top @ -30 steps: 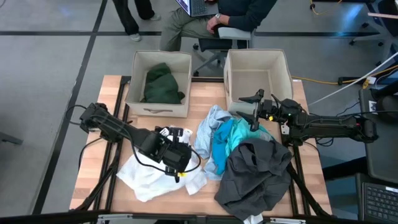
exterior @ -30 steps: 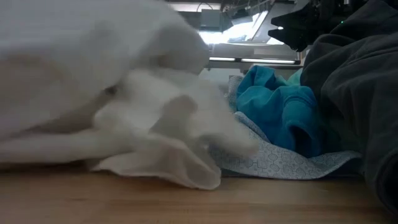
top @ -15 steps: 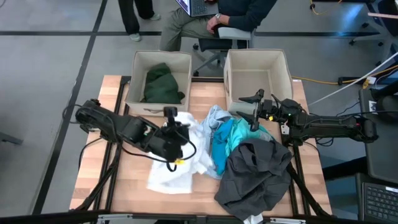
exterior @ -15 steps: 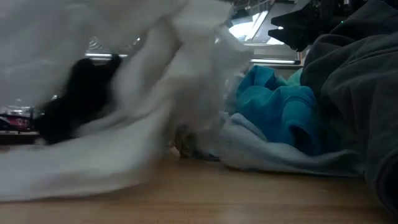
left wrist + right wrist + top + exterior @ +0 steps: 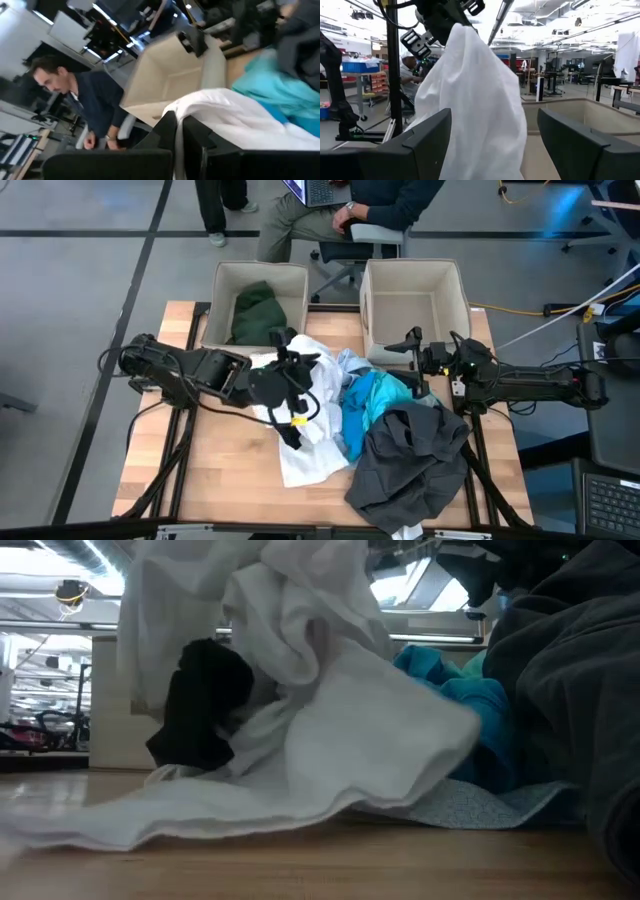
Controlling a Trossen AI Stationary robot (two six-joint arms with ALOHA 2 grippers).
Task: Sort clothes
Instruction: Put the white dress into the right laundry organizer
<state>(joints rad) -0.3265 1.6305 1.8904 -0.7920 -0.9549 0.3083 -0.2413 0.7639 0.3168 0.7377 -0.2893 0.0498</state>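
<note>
Left gripper (image 5: 285, 365) is pinching the white garment (image 5: 315, 435), lifting it mid-table; next it probably needs carrying to the far right bin (image 5: 455, 280). Right gripper (image 5: 420, 355) is waiting there, fingers spread.

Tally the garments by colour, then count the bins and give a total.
White: 1
Dark green: 1
Turquoise: 1
Pale blue: 1
Black: 1
Dark grey: 1
Bins: 2
Total: 8
</note>
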